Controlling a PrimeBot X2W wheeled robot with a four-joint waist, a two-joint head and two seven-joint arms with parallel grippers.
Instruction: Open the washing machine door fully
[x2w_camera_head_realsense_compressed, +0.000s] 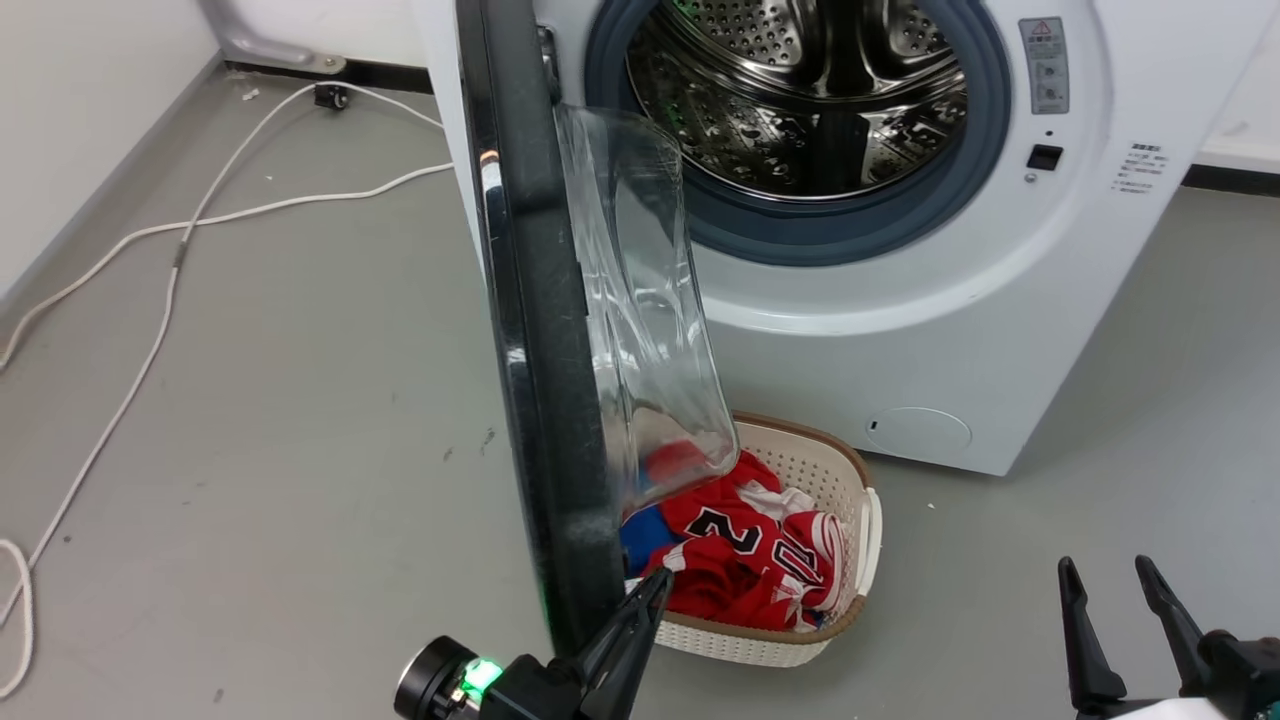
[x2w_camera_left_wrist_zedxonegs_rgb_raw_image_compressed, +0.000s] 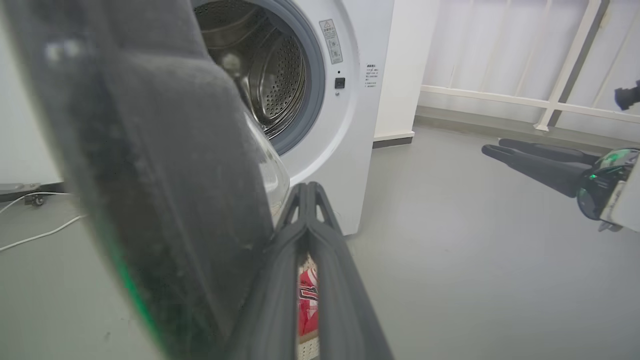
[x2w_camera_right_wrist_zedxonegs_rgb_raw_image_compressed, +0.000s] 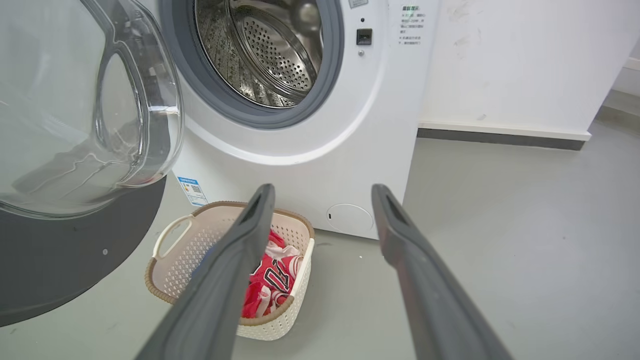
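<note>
Grey floor (x2w_camera_head_realsense_compressed: 300, 400) runs up to a white washing machine (x2w_camera_head_realsense_compressed: 1000, 330), and the washing machine door (x2w_camera_head_realsense_compressed: 540, 400) stands swung out from it, hinged at my left, edge-on to my head camera, its glass bowl (x2w_camera_head_realsense_compressed: 650, 300) bulging toward my right. Behind it the steel drum opening (x2w_camera_head_realsense_compressed: 800, 90) lies uncovered. My left gripper (x2w_camera_head_realsense_compressed: 660, 582) sits at the door's lower rim on the bowl side, jaws together; whether they touch the rim I cannot tell. Below the door a cream basket (x2w_camera_head_realsense_compressed: 830, 475) holds a red jersey (x2w_camera_head_realsense_compressed: 740, 560). My right gripper (x2w_camera_head_realsense_compressed: 1106, 566) hangs well apart, jaws spread.
</note>
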